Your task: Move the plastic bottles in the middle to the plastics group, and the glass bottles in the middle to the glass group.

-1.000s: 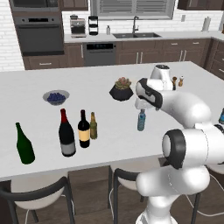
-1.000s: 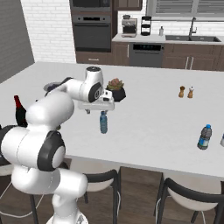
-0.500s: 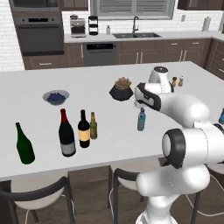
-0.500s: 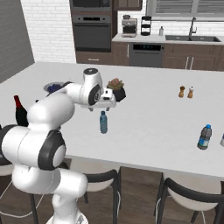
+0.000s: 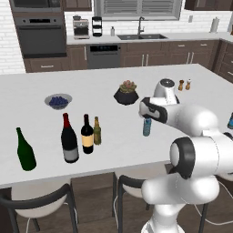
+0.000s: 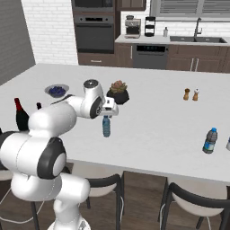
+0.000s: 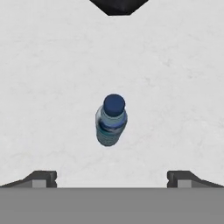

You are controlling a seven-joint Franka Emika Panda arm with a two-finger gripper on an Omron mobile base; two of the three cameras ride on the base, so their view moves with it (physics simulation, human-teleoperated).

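Note:
A small translucent blue plastic bottle with a dark cap stands upright in the middle of the white counter. My gripper hangs open above and to the near side of its cap, touching nothing. Its fingertips stand wide apart at the bottom of the hand view. At the left, a black wine bottle with a tan label and a slim olive-brown bottle stand close together. Beside them are the red-topped bottle and the green bottle. Another blue bottle stands far right.
A dark potted plant sits just behind the gripper. Further left is a bowl of blueberries, and salt and pepper shakers stand at the back right. Stools line the counter's near edge.
The hand has come down a little over the blue bottle in the middle, jaws still wide. No bottle has moved.

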